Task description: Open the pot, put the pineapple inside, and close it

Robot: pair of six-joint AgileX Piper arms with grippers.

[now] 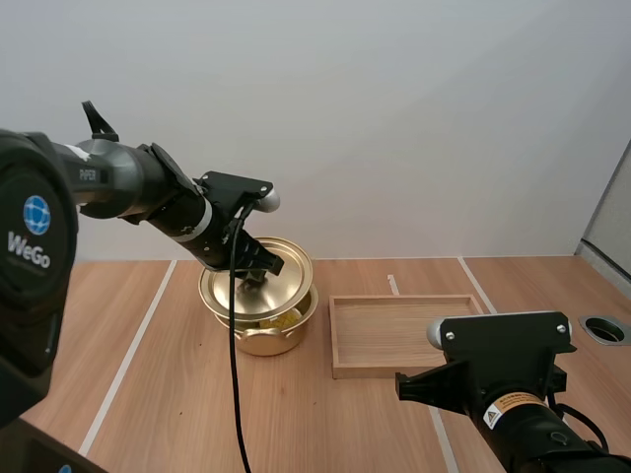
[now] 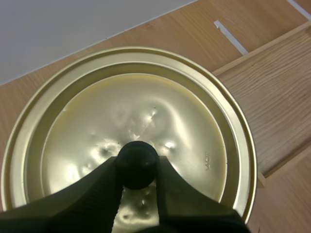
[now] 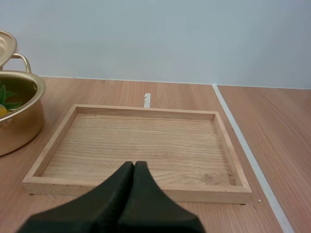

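- Table (image 1: 197,414): the pale wood top on which you see the pot and tray standing.
- Wooden tray (image 1: 394,335): lies flat just beside the pot.
- Pot (image 1: 258,341): golden, upright, its mouth partly uncovered.
- Lid (image 2: 194,126): golden, held tilted over the pot's mouth.
- Left gripper (image 2: 137,165): your fingers are clamped on the lid's black knob (image 2: 137,156).
- Right gripper (image 3: 133,167): fingers pressed together, at the tray's near edge.
- Pineapple (image 1: 279,318): sits inside the pot, under the tilted lid.
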